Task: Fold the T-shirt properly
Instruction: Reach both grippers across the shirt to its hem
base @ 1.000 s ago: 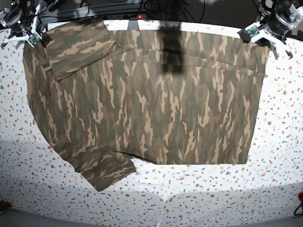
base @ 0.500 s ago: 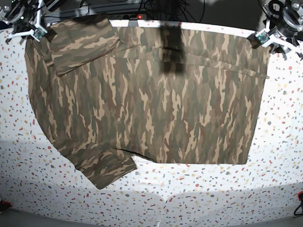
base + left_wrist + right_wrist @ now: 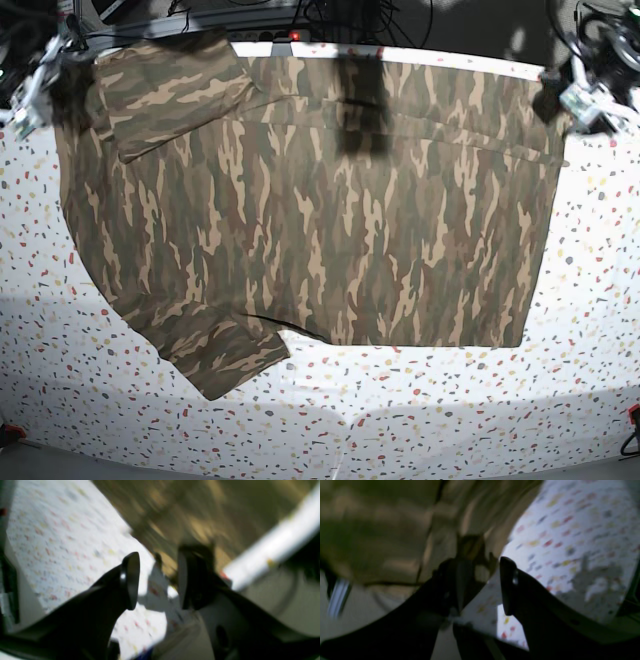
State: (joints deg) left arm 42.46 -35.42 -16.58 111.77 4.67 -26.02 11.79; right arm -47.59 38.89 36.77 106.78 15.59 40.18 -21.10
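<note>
The camouflage T-shirt (image 3: 320, 220) lies spread flat on the speckled white table (image 3: 600, 300), with one sleeve folded in at the far left and the other sticking out at the near left. In the base view my left gripper (image 3: 580, 95) hovers at the shirt's far right corner and my right gripper (image 3: 35, 95) at its far left corner. In the left wrist view, the left gripper (image 3: 157, 580) is open and empty, the T-shirt (image 3: 190, 510) beyond it. The right gripper (image 3: 481, 587) is also open and empty beside the T-shirt (image 3: 382, 530).
Cables and dark gear run along the table's far edge (image 3: 300, 35). A dark shadow (image 3: 360, 100) falls across the shirt's far middle. Small red items sit at the near corners (image 3: 10, 432) (image 3: 632, 415). Speckled tabletop shows around the shirt on the left, right and near sides.
Both grippers have opened and let go of the shirt's far corners. The shirt has settled flat.
</note>
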